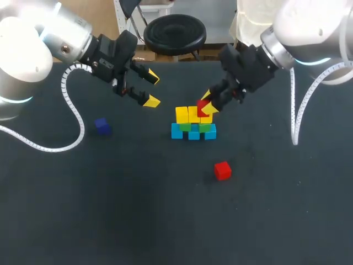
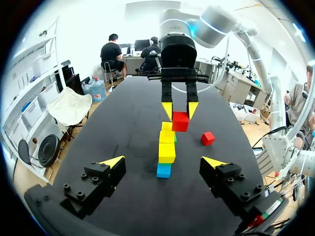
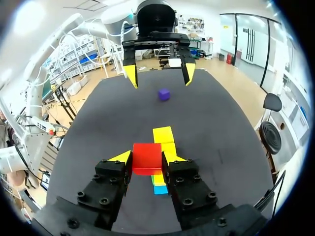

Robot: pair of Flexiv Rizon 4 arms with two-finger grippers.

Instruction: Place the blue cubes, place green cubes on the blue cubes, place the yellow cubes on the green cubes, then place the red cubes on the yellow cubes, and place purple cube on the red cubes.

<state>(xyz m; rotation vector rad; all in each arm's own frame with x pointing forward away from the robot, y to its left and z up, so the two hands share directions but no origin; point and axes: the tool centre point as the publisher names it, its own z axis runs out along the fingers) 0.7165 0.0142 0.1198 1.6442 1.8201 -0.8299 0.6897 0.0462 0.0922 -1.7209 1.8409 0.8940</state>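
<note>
Two red cubes in play. Purple cube point(image 1: 102, 126) sits alone at far left, well apart from the left gripper point(image 1: 151, 90). That gripper hangs over the table point(image 1: 110, 210), fingers spread wide, holding nothing, tips aimed at the stack. Stack at centre: blue cubes point(image 1: 193, 133) on the table, green cubes point(image 1: 185, 126) on them, yellow cubes point(image 1: 186, 114) on top. Right gripper point(image 1: 207, 103) angles down from the right, pinching the held red cube point(image 1: 202, 106) at the yellow row's right end — contact unclear. Loose red cube point(image 1: 222, 170) lies near the stack, front right.

table point(image 1: 110, 221): matt dark cloth, seemingly | red cube point(image 3: 146, 157): smooth plastic | left arm point(image 1: 22, 55): glossy
</note>
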